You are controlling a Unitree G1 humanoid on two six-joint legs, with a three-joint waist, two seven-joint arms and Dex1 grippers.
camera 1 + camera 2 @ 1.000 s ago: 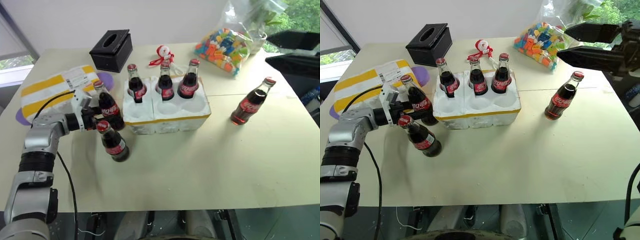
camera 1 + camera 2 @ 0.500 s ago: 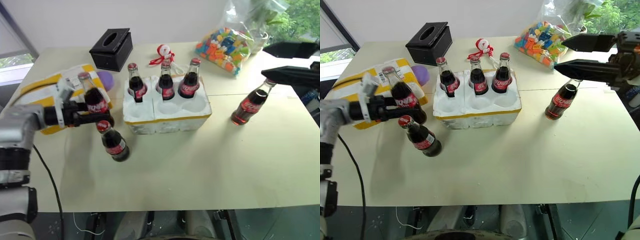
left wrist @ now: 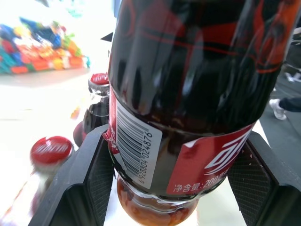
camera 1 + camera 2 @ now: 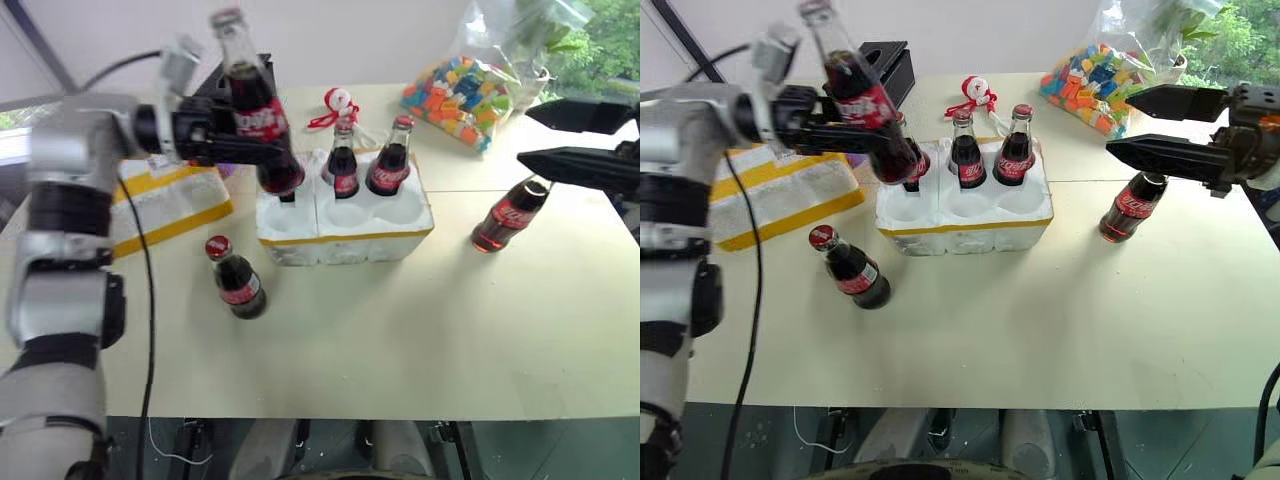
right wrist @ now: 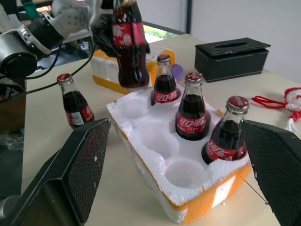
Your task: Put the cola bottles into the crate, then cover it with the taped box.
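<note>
- Held bottle [image 4: 862, 105]: gripped at the label by the left claw [image 4: 830, 125], fingers either side; in the air, tilted, cap toward the robot's left, base over the crate's back-left corner.
- Left wrist view: claw fingers [image 3: 91, 181] press both sides of that bottle, barcode and red label facing the cam.
- Crate [image 4: 965, 215]: white foam w/ yellow band, mid surface [image 4: 1040, 330]. Back row holds 3 bottles: back-left one [image 5: 165, 87] partly hidden behind the held bottle in the head views, mid [image 4: 965, 155], right [image 4: 1016, 152]. Front 3 wells empty.
- Loose bottle [image 4: 850, 272]: stands on the surface in front of and left of the crate, apart from it.
- Far bottle [image 4: 1132, 205]: stands right of the crate, well apart, just under the right claw.
- Right claw [image 4: 1155, 125]: fingers spread wide, grasping nothing; held level above the far bottle, pointing toward the crate.
- Taped box [image 4: 780, 190]: white foam w/ yellow stripes, left of the crate, near it, not touching.
- Black tissue box [image 5: 232, 57] behind the crate; red-white trinket [image 4: 978, 95] at the back; bag of coloured bits [image 4: 1095, 85] back right.
</note>
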